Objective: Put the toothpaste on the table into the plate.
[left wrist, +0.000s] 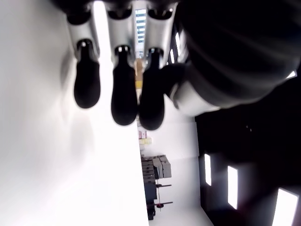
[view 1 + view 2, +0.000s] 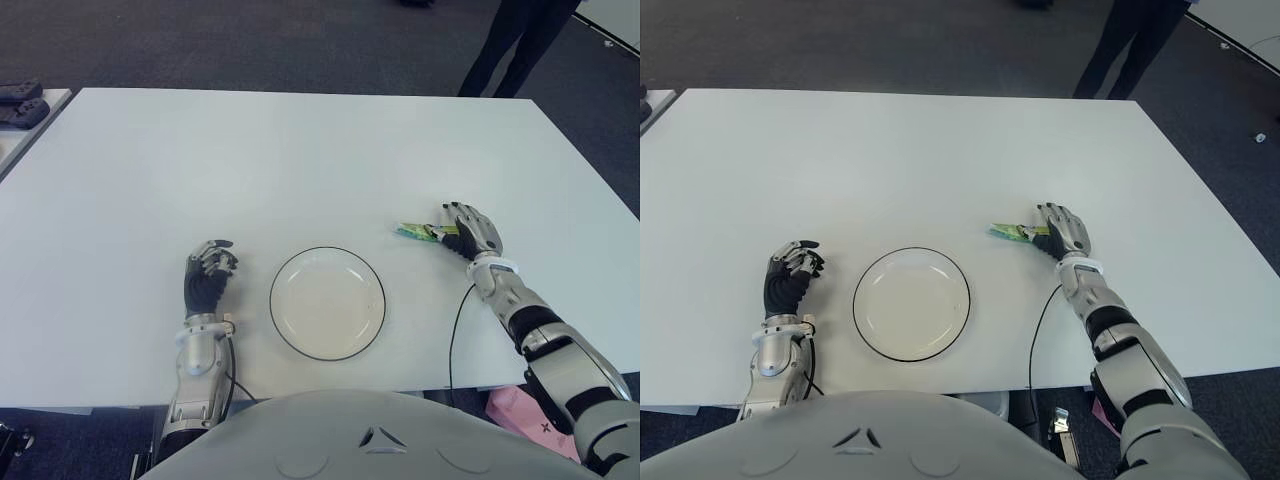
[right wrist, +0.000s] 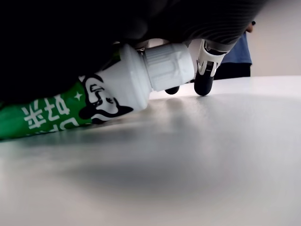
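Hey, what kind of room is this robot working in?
Probably an office or lab workspace, not a home. A large bare white table stands on dark carpet, a person's legs show beyond its far edge, and the left wrist view catches stacked boxes along a wall farther off.

I see the toothpaste (image 2: 416, 232), a green tube with white lettering and a white cap, lying flat on the white counter (image 2: 300, 160), right of the plate (image 2: 327, 303). The plate is round, white, black-rimmed, and holds nothing.
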Available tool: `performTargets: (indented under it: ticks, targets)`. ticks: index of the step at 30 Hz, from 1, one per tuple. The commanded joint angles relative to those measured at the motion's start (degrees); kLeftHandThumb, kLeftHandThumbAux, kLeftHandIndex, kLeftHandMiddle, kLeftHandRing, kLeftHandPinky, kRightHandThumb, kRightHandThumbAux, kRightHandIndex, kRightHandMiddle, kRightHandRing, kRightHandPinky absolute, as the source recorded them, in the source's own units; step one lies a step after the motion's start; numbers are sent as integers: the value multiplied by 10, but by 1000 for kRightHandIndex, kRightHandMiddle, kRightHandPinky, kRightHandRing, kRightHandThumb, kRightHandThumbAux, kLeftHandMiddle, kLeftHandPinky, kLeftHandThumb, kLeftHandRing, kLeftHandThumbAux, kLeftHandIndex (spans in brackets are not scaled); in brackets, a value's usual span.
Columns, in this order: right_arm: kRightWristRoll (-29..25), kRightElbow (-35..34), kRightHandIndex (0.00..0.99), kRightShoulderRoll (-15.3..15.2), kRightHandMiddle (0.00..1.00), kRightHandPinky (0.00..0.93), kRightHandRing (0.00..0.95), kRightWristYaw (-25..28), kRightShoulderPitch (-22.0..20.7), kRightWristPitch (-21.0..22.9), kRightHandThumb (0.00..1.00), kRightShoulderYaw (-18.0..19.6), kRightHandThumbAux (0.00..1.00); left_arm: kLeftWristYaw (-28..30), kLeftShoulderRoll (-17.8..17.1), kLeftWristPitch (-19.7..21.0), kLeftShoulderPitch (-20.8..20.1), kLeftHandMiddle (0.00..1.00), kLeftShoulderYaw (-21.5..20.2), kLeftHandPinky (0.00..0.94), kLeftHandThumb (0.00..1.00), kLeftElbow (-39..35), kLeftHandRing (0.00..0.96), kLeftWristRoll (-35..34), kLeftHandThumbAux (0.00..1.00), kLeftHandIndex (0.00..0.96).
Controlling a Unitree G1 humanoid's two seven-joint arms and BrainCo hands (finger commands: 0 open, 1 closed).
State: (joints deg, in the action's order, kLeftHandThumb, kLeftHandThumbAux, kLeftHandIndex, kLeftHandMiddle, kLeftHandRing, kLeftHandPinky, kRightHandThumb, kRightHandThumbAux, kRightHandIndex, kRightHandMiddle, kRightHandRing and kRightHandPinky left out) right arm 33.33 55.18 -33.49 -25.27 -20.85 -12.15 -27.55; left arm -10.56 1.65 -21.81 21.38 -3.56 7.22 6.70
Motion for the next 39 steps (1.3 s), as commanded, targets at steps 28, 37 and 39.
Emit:
performTargets:
  ticks: [28, 37, 39]
  targets:
    - [10, -245, 0, -57, 15, 0, 0, 85, 146, -38, 410, 82, 670, -2, 3, 16, 0, 617, 2, 618, 705, 20, 615, 4, 719, 434]
    - [27, -276, 1, -63, 16, 0, 0, 118, 154, -21, 439, 93, 676, -5, 1, 14, -2, 624, 2, 624, 705, 22, 621, 8, 718, 434]
    - [30, -280, 3, -63, 18, 0, 0, 123, 155, -17, 439, 95, 680, -5, 1, 14, -3, 625, 2, 624, 705, 23, 622, 9, 719, 434]
